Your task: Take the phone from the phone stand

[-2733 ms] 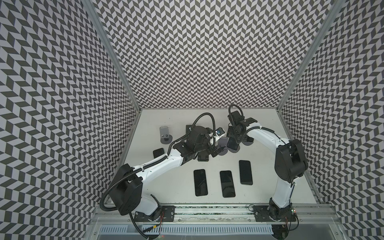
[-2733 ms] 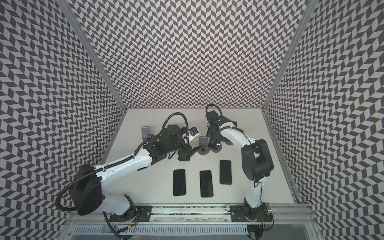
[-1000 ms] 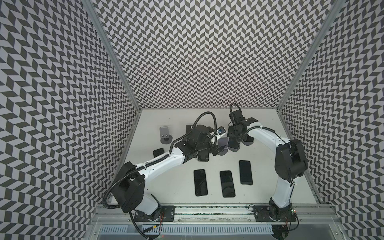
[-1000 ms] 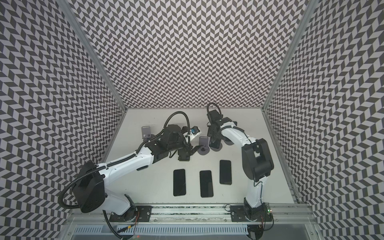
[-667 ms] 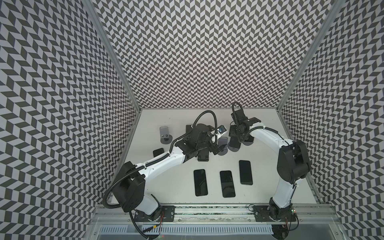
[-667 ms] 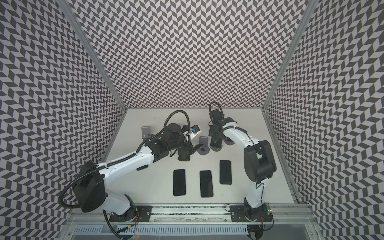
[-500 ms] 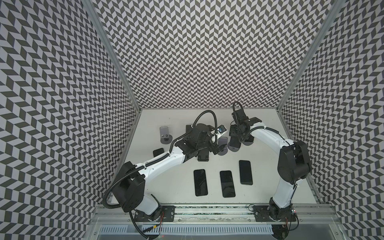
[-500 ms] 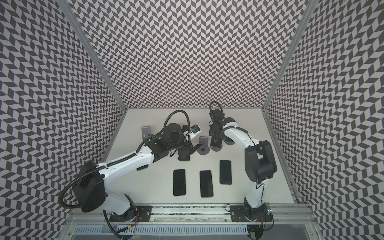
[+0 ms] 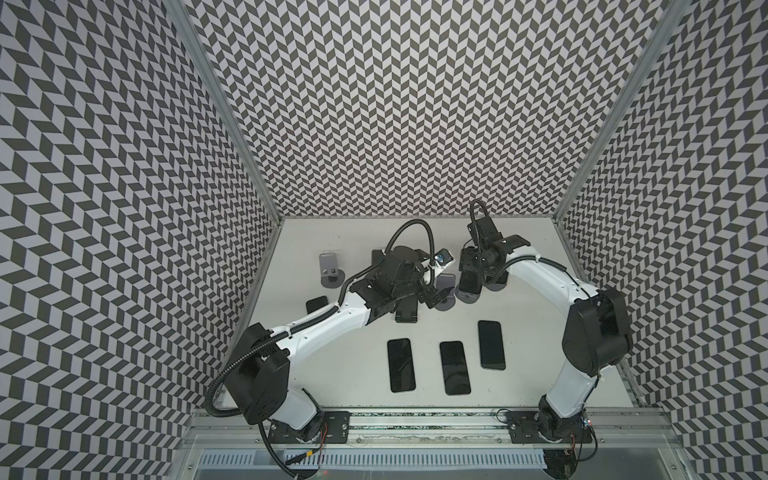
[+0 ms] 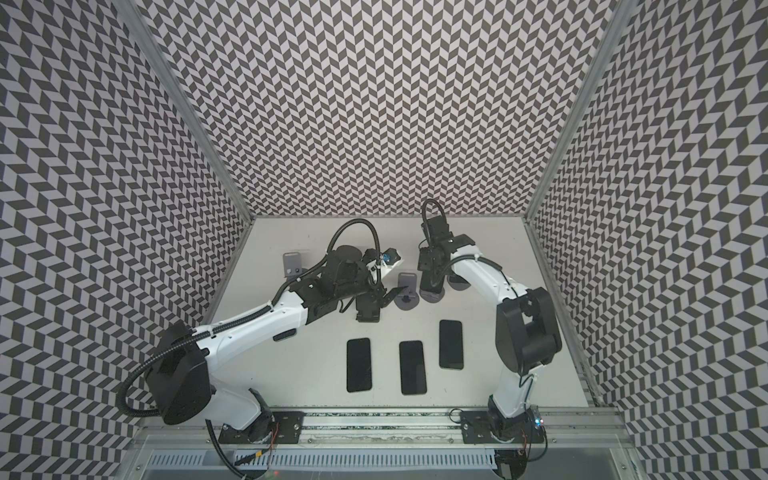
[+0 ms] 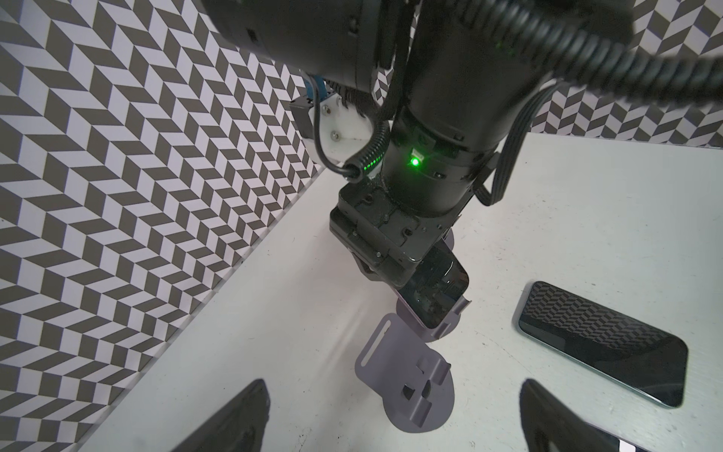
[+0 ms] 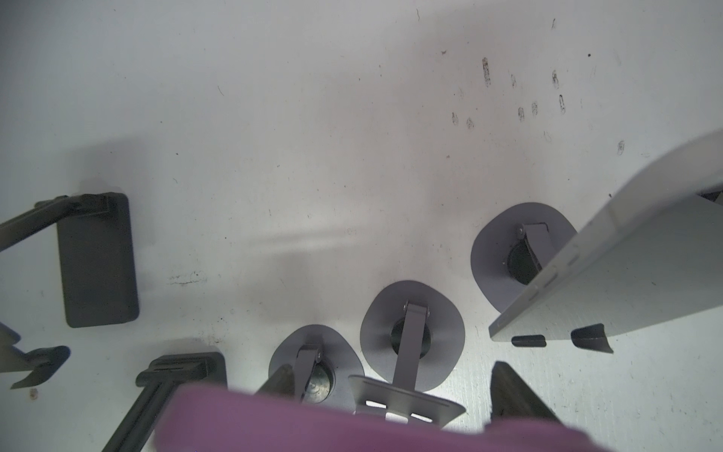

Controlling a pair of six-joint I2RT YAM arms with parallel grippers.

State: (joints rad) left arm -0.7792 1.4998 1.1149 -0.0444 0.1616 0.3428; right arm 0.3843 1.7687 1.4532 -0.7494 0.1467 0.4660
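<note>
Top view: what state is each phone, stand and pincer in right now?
Gripped phone, tilted upright, lower end in its cradle.
Right pincer, shut on that phone.
Left pincer, open, holding nothing.
Loaded stand, standing, carrying the gripped phone.
Middle stand, standing, bare.
Far stand, standing, bare.
Three table phones, lying flat, screens dark.
</note>
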